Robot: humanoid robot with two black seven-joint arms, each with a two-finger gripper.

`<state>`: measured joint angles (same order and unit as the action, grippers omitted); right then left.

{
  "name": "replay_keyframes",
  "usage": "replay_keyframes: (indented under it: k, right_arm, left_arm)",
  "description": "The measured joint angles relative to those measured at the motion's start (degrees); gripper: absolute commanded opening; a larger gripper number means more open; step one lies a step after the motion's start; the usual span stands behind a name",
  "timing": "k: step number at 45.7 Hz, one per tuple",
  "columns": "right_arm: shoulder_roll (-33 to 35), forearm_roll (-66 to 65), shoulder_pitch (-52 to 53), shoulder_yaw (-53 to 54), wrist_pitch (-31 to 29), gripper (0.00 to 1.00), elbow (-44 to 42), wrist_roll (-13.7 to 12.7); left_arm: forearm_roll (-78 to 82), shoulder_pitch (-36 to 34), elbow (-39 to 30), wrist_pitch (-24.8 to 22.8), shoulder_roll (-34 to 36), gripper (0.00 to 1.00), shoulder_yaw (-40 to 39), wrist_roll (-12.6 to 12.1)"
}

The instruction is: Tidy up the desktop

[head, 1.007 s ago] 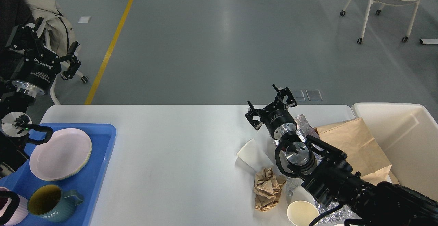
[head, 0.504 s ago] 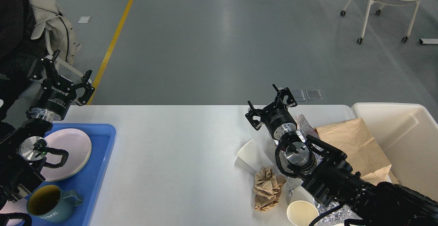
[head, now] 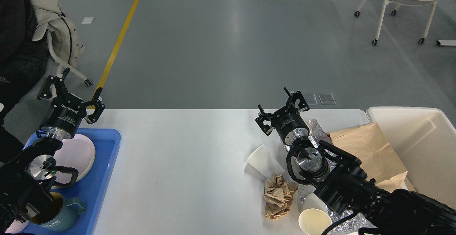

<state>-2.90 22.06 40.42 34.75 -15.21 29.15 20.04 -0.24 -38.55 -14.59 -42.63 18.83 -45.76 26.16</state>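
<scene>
Left end effector (head: 70,93) swings in toward the surface (head: 185,163) at 9 o'clock, fingers spread, empty, right end effector (head: 281,109) unmoved, spread, above crumpled paper (head: 279,196).

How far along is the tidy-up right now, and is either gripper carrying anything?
Done: plate and mug sit in the blue tray. In hand: nothing; left gripper and right gripper are both open and empty. Left: paper cups, crumpled paper, foil and brown bag clutter the desktop beside the bin.
</scene>
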Motion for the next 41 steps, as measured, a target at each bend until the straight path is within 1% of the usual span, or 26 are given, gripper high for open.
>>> replay_keyframes:
  k: [16, 41]
  right_arm:
    - [0.00, 0.00, -0.07, -0.03, 0.00, 1.00, -0.07, 0.00]
    - [0.00, 0.00, 0.00, -0.03, 0.00, 1.00, -0.07, 0.00]
  left_arm:
    - [-1.19, 1.14, 0.00, -0.23, -0.36, 1.00, -2.86, 0.56]
    - [-1.15, 1.38, 0.00, -0.27, -0.37, 1.00, -3.02, 0.65]
